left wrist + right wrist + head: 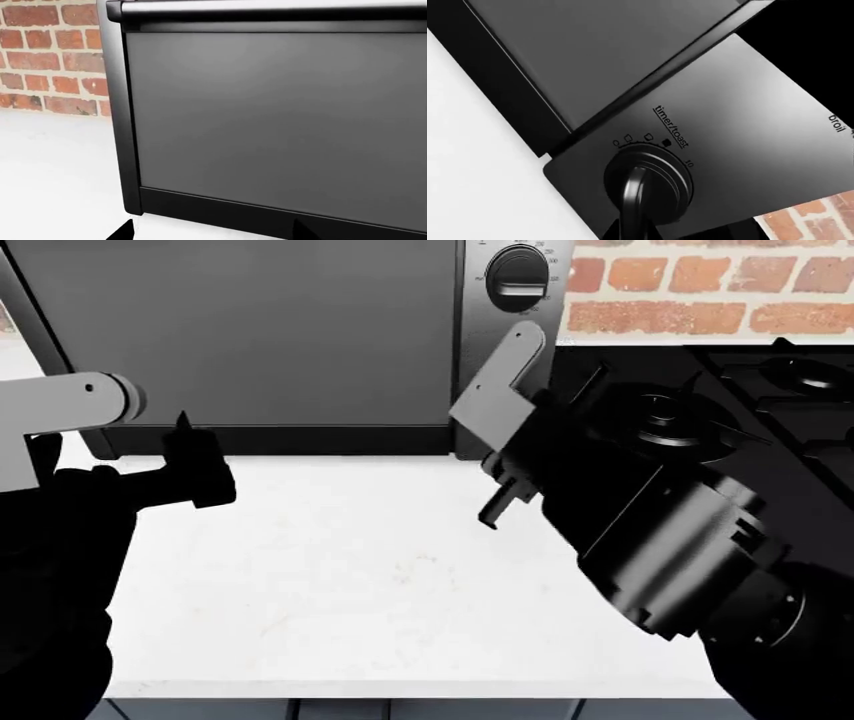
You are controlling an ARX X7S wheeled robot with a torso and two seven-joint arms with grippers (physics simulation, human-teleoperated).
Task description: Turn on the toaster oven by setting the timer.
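Round black timer/toast dial (647, 187) sits low on the grey toaster oven's (267, 330) control panel, at the white counter's (387, 580) back edge. Right gripper (497, 502) hangs in front, its grip unreadable; a skewed approach could slip off the ridge. Left gripper (187, 455): unclear too.

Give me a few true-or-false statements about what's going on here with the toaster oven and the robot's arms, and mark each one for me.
1. The toaster oven door is shut. True.
2. The wall behind is tiled in white. False: it is a red brick wall.
3. The knob in the right wrist view is labelled "timer/toast". True.
4. A slice of bread lies on the white counter. False: no bread is visible.
5. The right tool is gripping the knob. False: in the head view it hangs below the knob, apart from it.
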